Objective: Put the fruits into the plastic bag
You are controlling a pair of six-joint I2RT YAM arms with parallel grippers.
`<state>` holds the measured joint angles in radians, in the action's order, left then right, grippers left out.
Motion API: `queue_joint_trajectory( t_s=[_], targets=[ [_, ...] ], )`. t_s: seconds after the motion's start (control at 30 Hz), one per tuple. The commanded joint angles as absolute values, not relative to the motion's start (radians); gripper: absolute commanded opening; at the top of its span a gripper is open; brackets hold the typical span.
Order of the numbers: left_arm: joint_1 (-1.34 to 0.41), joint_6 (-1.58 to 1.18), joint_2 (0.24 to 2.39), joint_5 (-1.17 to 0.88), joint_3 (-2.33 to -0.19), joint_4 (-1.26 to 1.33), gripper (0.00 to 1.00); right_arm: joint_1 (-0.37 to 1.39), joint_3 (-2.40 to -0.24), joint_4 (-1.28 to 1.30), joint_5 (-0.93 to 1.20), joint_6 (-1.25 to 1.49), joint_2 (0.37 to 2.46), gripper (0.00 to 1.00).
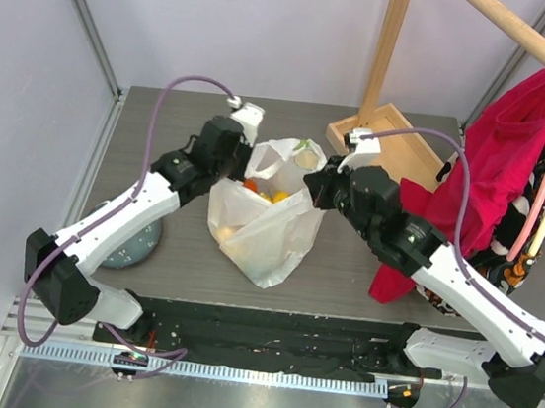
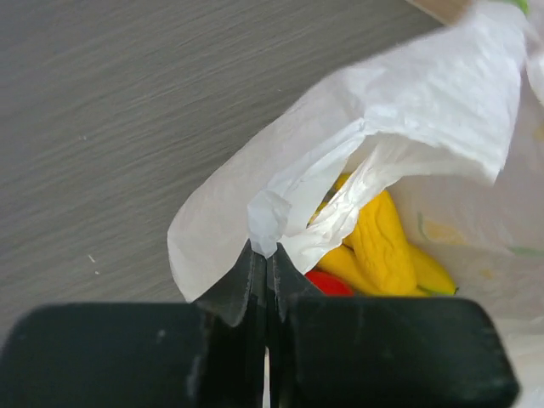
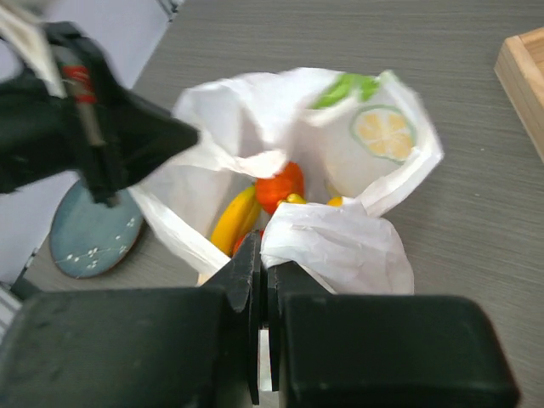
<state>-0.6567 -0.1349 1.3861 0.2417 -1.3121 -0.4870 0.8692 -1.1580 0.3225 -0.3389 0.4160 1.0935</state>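
The left gripper (image 2: 268,255) has its fingers pressed together on a fold of the bag (image 2: 408,110), pinching the left rim of its mouth. The right gripper (image 3: 263,255) is clamped the same way on a crumpled bunch of the right rim, and its fingers show no gap.

Between the two the mouth of the bag is held open and faces up. Inside lie the fruits: a banana (image 2: 382,238) against the left wall, a red fruit (image 3: 279,185) just right of it, and a small yellow-orange fruit (image 3: 294,199) touching the red one. From the left wrist only a corner of the red fruit (image 2: 327,283) shows under the banana. A lemon print (image 3: 384,134) and a green leaf are on the far wall of the bag.

Seen from above, the bag (image 1: 269,233) stands on the table (image 1: 363,275) at its middle, between the left gripper (image 1: 242,166) and the right gripper (image 1: 316,188).

A plate (image 1: 138,247) lies near the left edge, partly under the left arm. A wooden tray (image 1: 399,145) sits far right, with an upright post rising from it. A red cloth (image 1: 501,163) hangs at the right, behind the right arm
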Motion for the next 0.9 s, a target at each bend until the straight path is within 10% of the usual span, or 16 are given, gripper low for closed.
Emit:
queue_joint_trajectory(
  t_s=[0.0,0.4,0.87],
  targets=[
    [-0.499,-0.288,1.318,0.091,-1.33,-0.411,0.0,0.746,-1.3,0.287,-0.229,0.382,1.161,0.01],
    [-0.284,-0.46,1.155,0.031,-1.292,-0.284,0.0,0.644,-1.741,0.307,-0.178,0.227,1.324,0.01],
    [-0.235,-0.604,1.146,-0.044,-0.956,-0.054,0.0,0.548,-1.586,0.284,-0.167,0.224,1.416,0.01]
  ],
)
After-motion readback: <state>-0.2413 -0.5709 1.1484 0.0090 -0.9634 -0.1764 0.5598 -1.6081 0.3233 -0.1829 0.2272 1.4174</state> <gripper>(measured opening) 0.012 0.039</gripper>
